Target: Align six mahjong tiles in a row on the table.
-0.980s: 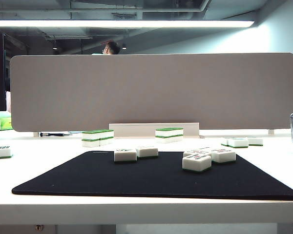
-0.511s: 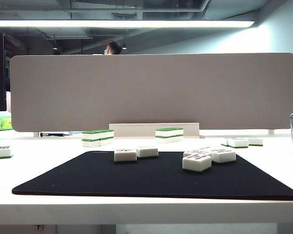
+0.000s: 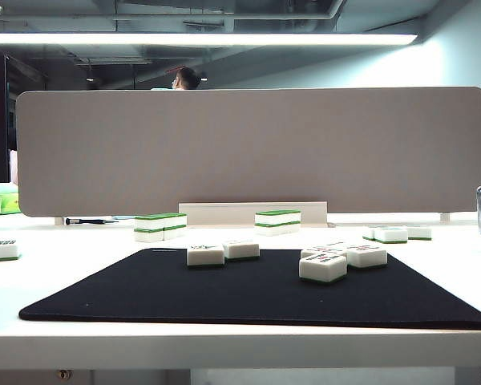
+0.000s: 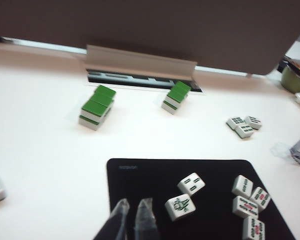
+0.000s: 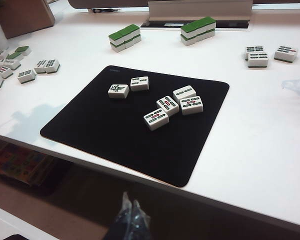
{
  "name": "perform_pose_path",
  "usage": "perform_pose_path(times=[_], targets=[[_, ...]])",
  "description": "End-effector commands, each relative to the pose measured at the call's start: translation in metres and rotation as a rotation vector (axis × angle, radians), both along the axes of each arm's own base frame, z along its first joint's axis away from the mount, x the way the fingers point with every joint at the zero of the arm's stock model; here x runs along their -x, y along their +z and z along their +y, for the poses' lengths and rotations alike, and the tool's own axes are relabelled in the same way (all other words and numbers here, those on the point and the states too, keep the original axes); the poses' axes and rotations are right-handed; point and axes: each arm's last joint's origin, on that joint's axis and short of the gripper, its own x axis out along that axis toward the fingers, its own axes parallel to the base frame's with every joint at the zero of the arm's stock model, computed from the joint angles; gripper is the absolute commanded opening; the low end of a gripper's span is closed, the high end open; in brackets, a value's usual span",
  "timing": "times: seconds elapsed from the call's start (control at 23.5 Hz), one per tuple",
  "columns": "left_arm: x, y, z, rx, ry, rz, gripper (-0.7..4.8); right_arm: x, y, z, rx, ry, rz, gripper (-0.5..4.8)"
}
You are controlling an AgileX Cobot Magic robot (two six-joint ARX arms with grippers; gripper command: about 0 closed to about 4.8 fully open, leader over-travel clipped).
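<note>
You have six mahjong tiles (image 5: 157, 102) lying face up on the black mat (image 5: 115, 135), in two loose clusters: a pair of tiles (image 5: 129, 87) toward the mat's far left corner, touching or nearly so, and four tiles (image 5: 174, 107) bunched just right of the mat's middle, the frontmost one (image 3: 323, 267) sitting nearest you in the exterior view. The near half of the mat is bare, and so is its left strip, giving you open room there. The mat's front edge lies close to the front edge of the desk (image 3: 224, 345). Behind the mat, two green-topped stacks (image 3: 160, 225) stand before the grey divider (image 3: 248, 148), and more loose tiles (image 3: 397, 233) lie off the mat's right rear corner. Your left gripper (image 4: 132, 220) hangs high in front of the mat, its jaws nearly closed and holding nothing. Your right gripper (image 5: 129, 215) sits high, in front of and above the desk edge, well apart from every tile, jaws pressed together and empty.
</note>
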Motion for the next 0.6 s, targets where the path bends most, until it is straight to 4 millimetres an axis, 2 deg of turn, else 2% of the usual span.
perform_pose_path(times=[0.04,0.09,0.3,0.47,0.6], targets=[[-0.021,0.011,-0.001,0.005,-0.048,0.023,0.29,0.003,0.001,0.000,0.000,0.006,-0.027,-0.01],[-0.033,0.014,-0.002,0.008,-0.059,0.046,0.28,0.003,0.001,0.000,0.000,0.006,-0.026,-0.01],[-0.063,0.015,-0.003,0.021,-0.099,0.107,0.28,0.003,0.001,0.000,0.000,0.006,-0.026,-0.01],[-0.084,0.009,-0.005,0.029,-0.120,0.162,0.28,0.003,0.001,0.000,0.000,0.006,-0.026,-0.01],[-0.099,0.002,-0.016,0.025,-0.160,0.205,0.28,0.003,0.001,0.000,0.000,0.006,-0.026,-0.01]])
